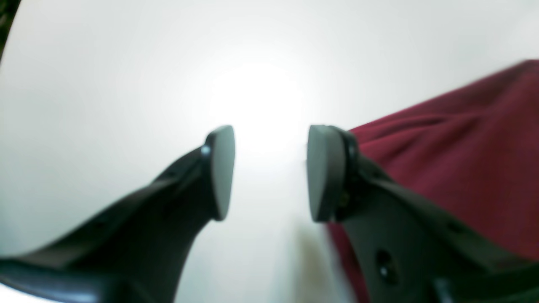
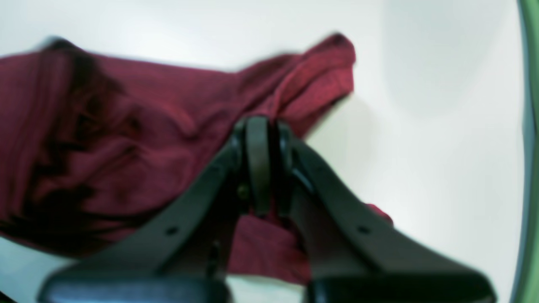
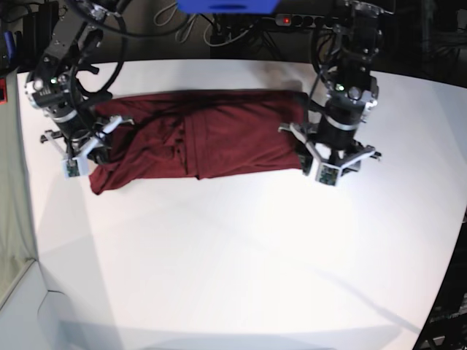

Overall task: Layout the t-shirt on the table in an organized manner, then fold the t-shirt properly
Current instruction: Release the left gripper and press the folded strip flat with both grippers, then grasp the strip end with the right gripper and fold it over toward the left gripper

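The maroon t-shirt [image 3: 204, 135] lies stretched in a long wrinkled band across the far part of the white table [image 3: 241, 248]. At its left end in the base view, my right gripper [image 2: 260, 126] is shut on a fold of the t-shirt [image 2: 139, 143], and cloth bunches around the closed fingers. My left gripper [image 1: 269, 172] stands open well above the bare table [image 1: 126, 84], with nothing between its pads. The edge of the t-shirt [image 1: 463, 160] lies just beside its right finger [image 1: 326, 172]. In the base view the left arm [image 3: 337, 131] stands at the shirt's right end.
A blue object [image 3: 226, 6], a power strip [image 3: 292, 20] and cables lie behind the table's far edge. A green strip [image 2: 528, 126] runs along the right side of the right wrist view. The table's dark edge [image 3: 445, 292] shows at the right.
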You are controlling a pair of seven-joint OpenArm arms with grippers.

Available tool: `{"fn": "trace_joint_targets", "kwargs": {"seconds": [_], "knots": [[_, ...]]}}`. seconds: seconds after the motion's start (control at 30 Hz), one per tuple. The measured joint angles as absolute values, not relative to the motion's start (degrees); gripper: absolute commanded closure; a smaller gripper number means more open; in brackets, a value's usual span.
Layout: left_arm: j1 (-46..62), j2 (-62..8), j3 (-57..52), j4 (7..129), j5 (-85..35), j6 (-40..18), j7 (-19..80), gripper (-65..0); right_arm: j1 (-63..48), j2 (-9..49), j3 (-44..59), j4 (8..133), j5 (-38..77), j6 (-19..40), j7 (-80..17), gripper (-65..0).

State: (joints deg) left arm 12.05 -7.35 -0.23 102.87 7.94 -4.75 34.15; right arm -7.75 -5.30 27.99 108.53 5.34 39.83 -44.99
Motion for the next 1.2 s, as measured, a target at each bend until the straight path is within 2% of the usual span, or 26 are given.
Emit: {"fn": "trace_joint_targets", "kwargs": {"seconds": [0.27, 0.67, 0.87, 1.2], "knots": [[12.49, -5.41, -9.67, 103.42, 8.14, -4.58, 33.87, -27.2, -11.33, -7.35, 18.96, 114.93, 4.99, 39.83, -45.36, 0.0], [17.93, -5.52, -11.18, 103.2, 7.97, -4.73, 34.28, -27.2, -10.04, -8.51, -1.96, 115.15, 4.93, 39.81, -45.19, 0.0], [19.31, -3.9, -10.98, 103.04, 8.16, -4.71, 34.11, -27.2, -10.7, -8.58, -4.36, 115.13, 4.8, 39.83, -45.43, 0.0], [17.69, 0.4, -10.74, 94.91, 8.1, -4.34, 33.08, -27.2, -12.14, -8.45, -8.67, 115.15, 4.97, 39.81, -44.8, 0.0]]}}
